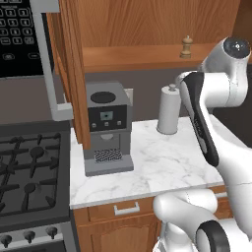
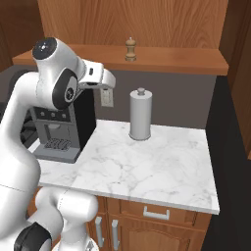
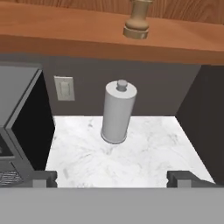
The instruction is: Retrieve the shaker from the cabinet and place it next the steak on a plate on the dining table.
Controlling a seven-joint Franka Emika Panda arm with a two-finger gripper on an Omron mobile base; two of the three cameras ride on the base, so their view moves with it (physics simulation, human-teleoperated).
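Observation:
The small brown wooden shaker [image 1: 186, 47] [image 2: 130, 49] [image 3: 138, 19] stands upright on the inner shelf [image 2: 171, 61] of the open reddish-brown cabinet [image 1: 138, 56]. The cabinet's plank door [image 1: 74, 74] is swung out to the left. My gripper [image 2: 108, 84] [image 3: 113, 179] hangs open and empty above the counter. It is below shelf level, well short of the shaker, and faces the back wall. The steak, the plate and the dining table are out of view.
A tall white paper-towel roll [image 1: 169, 110] [image 2: 140, 115] [image 3: 117, 113] stands on the marble counter [image 1: 157, 167] under the shelf. A grey coffee machine [image 1: 107, 128] [image 2: 61, 127] sits to its left, then a gas stove [image 1: 29, 172] and a microwave [image 1: 19, 34] above.

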